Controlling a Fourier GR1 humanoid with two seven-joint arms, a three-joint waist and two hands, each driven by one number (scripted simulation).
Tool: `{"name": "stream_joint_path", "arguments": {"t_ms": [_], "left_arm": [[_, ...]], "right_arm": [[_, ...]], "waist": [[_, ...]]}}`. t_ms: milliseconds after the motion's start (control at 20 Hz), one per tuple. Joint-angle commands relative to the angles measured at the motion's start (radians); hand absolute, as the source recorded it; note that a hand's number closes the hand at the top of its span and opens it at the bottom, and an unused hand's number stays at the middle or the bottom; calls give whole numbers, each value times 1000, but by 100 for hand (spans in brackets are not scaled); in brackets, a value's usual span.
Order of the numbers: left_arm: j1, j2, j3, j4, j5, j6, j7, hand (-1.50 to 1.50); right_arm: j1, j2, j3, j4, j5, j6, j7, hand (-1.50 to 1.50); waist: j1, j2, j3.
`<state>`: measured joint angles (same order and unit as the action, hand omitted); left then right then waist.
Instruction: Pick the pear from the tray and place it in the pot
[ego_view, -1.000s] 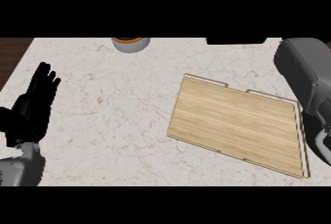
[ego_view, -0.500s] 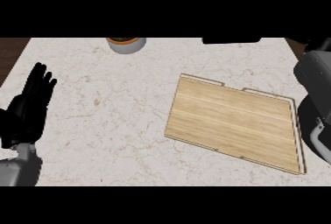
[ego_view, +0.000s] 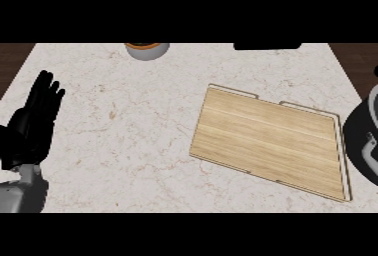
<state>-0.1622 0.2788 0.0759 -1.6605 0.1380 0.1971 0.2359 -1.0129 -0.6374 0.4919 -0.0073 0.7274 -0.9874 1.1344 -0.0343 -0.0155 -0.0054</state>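
Note:
The wooden tray (ego_view: 269, 140) lies flat at the centre right of the marble counter, and nothing rests on it. No pear can be made out. My left hand (ego_view: 33, 125) stands open at the left edge, fingers up, resting far from the tray. A black rounded shape with a grey curve (ego_view: 363, 140) shows at the right edge beside the tray. It looks like the pot, mostly cut off by the picture's edge.
A grey cup with an orange inside (ego_view: 146, 50) stands at the counter's far edge, left of centre. A dark object (ego_view: 267, 46) sits at the far edge to the right. Dark wood borders the counter (ego_view: 133, 125) at both far corners.
The grey forearm that reached across the upper right has drawn off to the right, leaving only a dark shape at the edge. My left hand has stayed put.

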Motion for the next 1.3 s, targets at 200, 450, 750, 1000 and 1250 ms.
{"name": "stream_joint_path", "arguments": {"t_ms": [200, 450, 750, 1000, 1250], "left_arm": [[0, -6, 23, 38, 11, -28, -40, 0], [-45, 0, 29, 69, 3, -27, -26, 0], [-44, 6, 25, 24, 2, -31, 10, 0], [-46, -36, 8, 50, -38, 14, -25, 0], [-50, -19, 18, 30, -23, -4, 13, 0]], "right_arm": [[204, -44, -94, -51, -81, -14, -58, 150], [320, -29, -260, -199, -264, -87, -141, -150], [477, -62, -421, -484, -470, -77, -455, -150], [574, -53, -522, -695, -555, -253, -660, -150], [744, -30, -666, -924, -670, -301, -798, -150]], "waist": [[15, 10, 4], [11, 13, 6], [24, 15, 9], [8, 13, 9], [2, 10, 8]]}}
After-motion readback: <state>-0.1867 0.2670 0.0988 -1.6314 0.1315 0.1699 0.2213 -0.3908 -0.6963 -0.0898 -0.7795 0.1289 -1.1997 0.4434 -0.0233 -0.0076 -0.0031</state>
